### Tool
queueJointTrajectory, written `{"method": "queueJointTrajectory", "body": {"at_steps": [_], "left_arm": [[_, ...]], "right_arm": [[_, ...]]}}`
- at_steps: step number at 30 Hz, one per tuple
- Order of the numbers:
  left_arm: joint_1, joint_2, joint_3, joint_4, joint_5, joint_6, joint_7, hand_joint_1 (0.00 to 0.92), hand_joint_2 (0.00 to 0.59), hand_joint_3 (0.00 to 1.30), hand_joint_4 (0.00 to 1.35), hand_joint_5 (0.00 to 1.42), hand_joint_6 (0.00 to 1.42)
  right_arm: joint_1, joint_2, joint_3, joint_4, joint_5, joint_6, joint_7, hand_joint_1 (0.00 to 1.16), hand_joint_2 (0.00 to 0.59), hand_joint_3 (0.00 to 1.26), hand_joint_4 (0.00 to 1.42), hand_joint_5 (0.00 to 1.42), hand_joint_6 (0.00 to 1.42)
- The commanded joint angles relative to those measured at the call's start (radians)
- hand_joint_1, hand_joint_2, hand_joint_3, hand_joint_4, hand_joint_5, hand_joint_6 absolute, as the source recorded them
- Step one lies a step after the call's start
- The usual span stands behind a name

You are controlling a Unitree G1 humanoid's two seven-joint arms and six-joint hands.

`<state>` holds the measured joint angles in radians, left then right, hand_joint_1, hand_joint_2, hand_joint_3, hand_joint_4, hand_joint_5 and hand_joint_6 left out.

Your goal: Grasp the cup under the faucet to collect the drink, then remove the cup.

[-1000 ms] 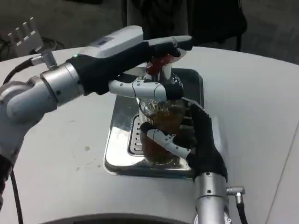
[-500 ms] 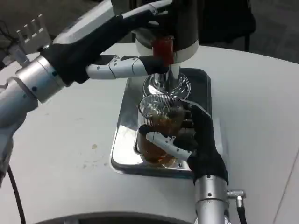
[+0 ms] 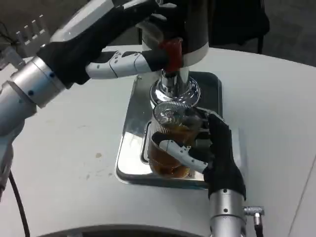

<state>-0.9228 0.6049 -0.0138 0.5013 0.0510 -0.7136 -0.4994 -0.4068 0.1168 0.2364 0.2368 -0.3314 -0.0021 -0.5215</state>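
Observation:
A clear ribbed cup (image 3: 171,139) partly filled with brown drink is held above the steel drip tray (image 3: 129,148), just below the chrome faucet (image 3: 174,86) of the dark dispenser (image 3: 190,22). My right hand (image 3: 213,153) wraps the cup from its right side, white thumb across the front. My left hand (image 3: 106,39) is raised at the dispenser, fingers reaching to the red tap handle (image 3: 171,53); whether they press it I cannot tell.
The tray lies on a white round table (image 3: 64,163), with bare tabletop left and right of it. A cable (image 3: 15,202) hangs by my left forearm. Dark floor and a chair base lie beyond the table.
The camera view shifted, showing more of the dispenser. My left hand rose a little, staying at the red tap handle. My right hand keeps its grip on the cup.

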Motion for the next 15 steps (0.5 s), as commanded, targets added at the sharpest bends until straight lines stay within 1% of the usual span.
{"method": "queueJointTrajectory", "body": {"at_steps": [1, 2, 4, 10, 15], "left_arm": [[0.031, 0.007, 0.024, -0.039, -0.019, 0.009, 0.003, 0.000, 0.093, 0.20, 0.26, 0.37, 0.46], [0.036, 0.008, 0.029, -0.049, -0.024, 0.012, 0.004, 0.000, 0.094, 0.20, 0.26, 0.37, 0.46], [0.047, 0.010, 0.040, -0.066, -0.033, 0.020, 0.003, 0.000, 0.095, 0.20, 0.26, 0.37, 0.46], [0.070, 0.014, 0.065, -0.099, -0.053, 0.040, 0.000, 0.000, 0.095, 0.21, 0.27, 0.37, 0.48], [0.081, 0.013, 0.077, -0.120, -0.059, 0.052, 0.000, 0.000, 0.095, 0.21, 0.28, 0.37, 0.48]], "right_arm": [[0.033, 0.045, 0.001, -0.091, -0.012, -0.015, -0.013, 0.89, 0.177, 0.62, 0.68, 0.87, 0.96], [0.039, 0.041, 0.002, -0.105, -0.019, -0.010, -0.014, 0.89, 0.173, 0.63, 0.69, 0.88, 0.97], [0.055, 0.040, -0.003, -0.127, -0.010, -0.007, -0.006, 0.90, 0.169, 0.64, 0.71, 0.90, 1.00], [0.095, 0.022, 0.004, -0.181, -0.017, 0.015, 0.021, 0.91, 0.154, 0.69, 0.74, 0.94, 1.07], [0.117, 0.015, 0.001, -0.203, -0.014, 0.019, 0.033, 0.92, 0.145, 0.70, 0.75, 0.96, 1.08]]}}
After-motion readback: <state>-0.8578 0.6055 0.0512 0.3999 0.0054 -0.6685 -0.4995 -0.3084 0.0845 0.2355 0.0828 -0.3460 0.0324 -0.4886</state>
